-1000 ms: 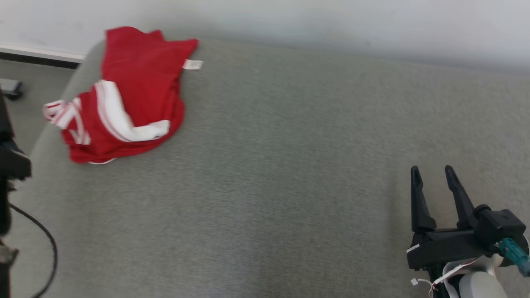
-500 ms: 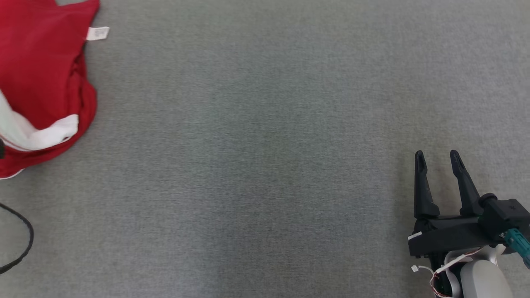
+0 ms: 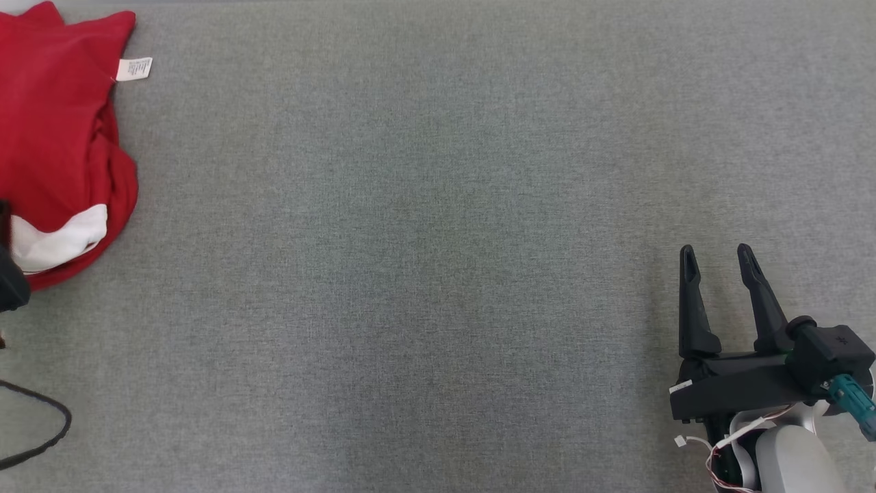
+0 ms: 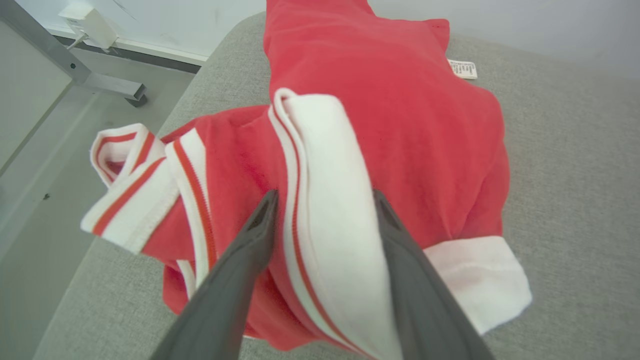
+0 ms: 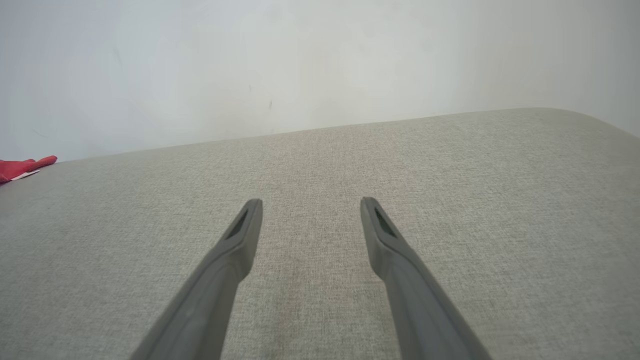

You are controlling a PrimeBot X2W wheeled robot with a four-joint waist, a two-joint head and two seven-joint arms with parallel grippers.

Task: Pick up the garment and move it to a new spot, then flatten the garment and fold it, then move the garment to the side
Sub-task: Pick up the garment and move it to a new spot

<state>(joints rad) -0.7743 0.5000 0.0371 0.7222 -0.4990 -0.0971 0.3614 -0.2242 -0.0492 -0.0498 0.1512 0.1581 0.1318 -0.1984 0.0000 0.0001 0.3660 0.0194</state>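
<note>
The garment (image 3: 55, 137) is a crumpled red top with white striped bands, lying at the far left of the grey padded surface (image 3: 424, 274). In the left wrist view the garment (image 4: 400, 125) lies close below my left gripper (image 4: 325, 192). Its open fingers straddle a folded white band (image 4: 325, 165), one finger on each side of it. My right gripper (image 3: 715, 252) rests open at the lower right, far from the garment, with nothing between its fingers. In the right wrist view that gripper (image 5: 311, 201) hovers over bare fabric, and a red corner of the garment (image 5: 25, 165) shows at the far left.
A white care label (image 3: 133, 68) sticks out of the garment's right edge. A black cable (image 3: 41, 438) loops at the lower left. Beyond the surface's left edge are the floor and a metal leg (image 4: 100, 85). A pale wall (image 5: 320, 65) runs behind.
The head camera has swung down and to the right, so the garment now sits at the picture's left edge. The garment lies as before and the right gripper has barely shifted.
</note>
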